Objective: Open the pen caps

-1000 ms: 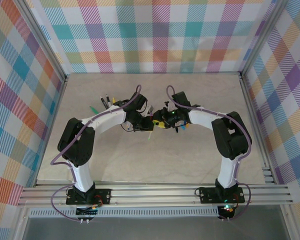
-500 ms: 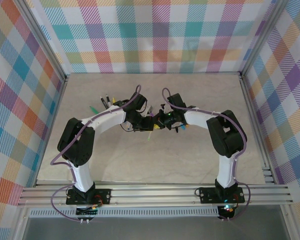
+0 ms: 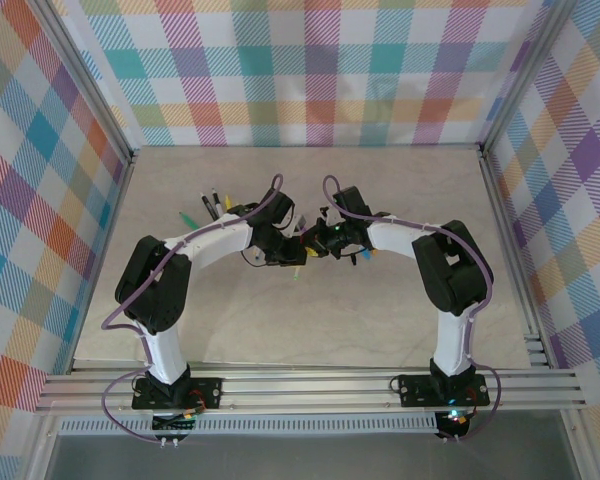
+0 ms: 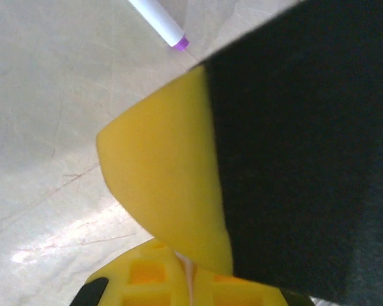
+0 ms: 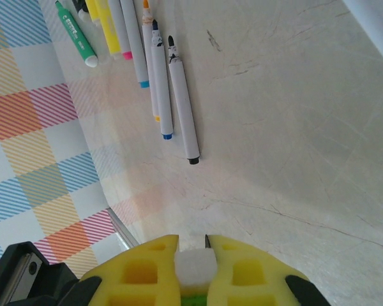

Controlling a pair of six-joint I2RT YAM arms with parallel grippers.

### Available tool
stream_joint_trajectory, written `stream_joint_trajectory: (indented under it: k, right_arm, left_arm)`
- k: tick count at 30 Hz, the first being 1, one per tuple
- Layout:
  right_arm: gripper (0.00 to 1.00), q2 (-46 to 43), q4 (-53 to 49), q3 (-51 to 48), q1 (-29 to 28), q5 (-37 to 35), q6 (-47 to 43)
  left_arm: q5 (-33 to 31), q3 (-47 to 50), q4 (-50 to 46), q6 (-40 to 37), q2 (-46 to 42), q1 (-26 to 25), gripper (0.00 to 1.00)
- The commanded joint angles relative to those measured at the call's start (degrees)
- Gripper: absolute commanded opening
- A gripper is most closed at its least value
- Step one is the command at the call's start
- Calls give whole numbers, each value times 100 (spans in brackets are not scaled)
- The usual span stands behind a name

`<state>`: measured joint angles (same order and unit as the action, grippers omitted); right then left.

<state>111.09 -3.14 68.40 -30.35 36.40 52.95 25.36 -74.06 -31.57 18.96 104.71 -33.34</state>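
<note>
The right gripper (image 5: 191,245) stands clamped shut on a white-barrelled pen (image 5: 195,266), with a sliver of green showing just below the fingers (image 5: 147,268). In the overhead view it (image 3: 318,243) meets the left gripper (image 3: 298,249) tip to tip at the middle of the table (image 3: 400,180). The left gripper (image 4: 190,275) is also closed. Only a thin pale line shows between its yellow fingers (image 4: 140,280), and what it grips cannot be made out behind a blurred yellow-and-black bulk (image 4: 172,185) close to the lens. A pale green-tipped pen (image 3: 297,272) juts from beneath the two grippers toward the near edge. Small yellow and blue specks (image 3: 366,254) lie just beside the right wrist, too small to identify. Loose pens (image 5: 156,83) lie side by side near the plaid wall (image 5: 32,127): one green, one yellow, the rest white with pink, blue or black ends. They sit behind the left arm in the overhead view (image 3: 212,205). A purple-ended pen (image 4: 159,22) lies apart.
</note>
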Motion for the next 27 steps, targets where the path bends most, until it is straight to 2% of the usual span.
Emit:
stream_joint_trajectory:
  k: [1,3,4,7,9,12,15,17,20,24,27]
  right_arm:
    - [0,-132,-313,358,78,-82,-161]
    - [0,-286,-611,459,426,-701,-170]
    - [0,-317,-766,659,697,-927,-211]
    - [0,14,-1303,1699,1244,-918,-238]
    - [0,398,-1687,2482,1314,-872,-352]
    - [0,790,-1938,3030,1245,-819,-415]
    - [0,894,-2274,3096,1175,-1039,-695]
    - [0,853,-2630,3015,1146,-1339,-1000]
    - [0,657,-2890,2696,1114,-1932,-1357]
    - [0,504,-3132,2415,1084,-2378,-1701]
    - [0,466,-3188,2202,1070,-2492,-1862]
  left_arm:
    - [321,162,55,21,-116,-118,0]
    - [694,695,53,17,-546,-362,0]
    - [662,1149,158,185,-974,-609,0]
    - [486,2433,729,973,-2290,-1343,0]
    - [250,2893,735,1302,-2907,-1351,0]
    - [-508,2683,-124,885,-3216,-893,0]
    - [-917,2078,-485,500,-2828,-185,0]
    - [-1109,1523,-593,338,-2295,106,0]
    - [-1089,770,-621,187,-1441,231,0]
    - [-983,-18,-667,153,-405,241,0]
    - [-1299,-407,-734,222,139,241,0]
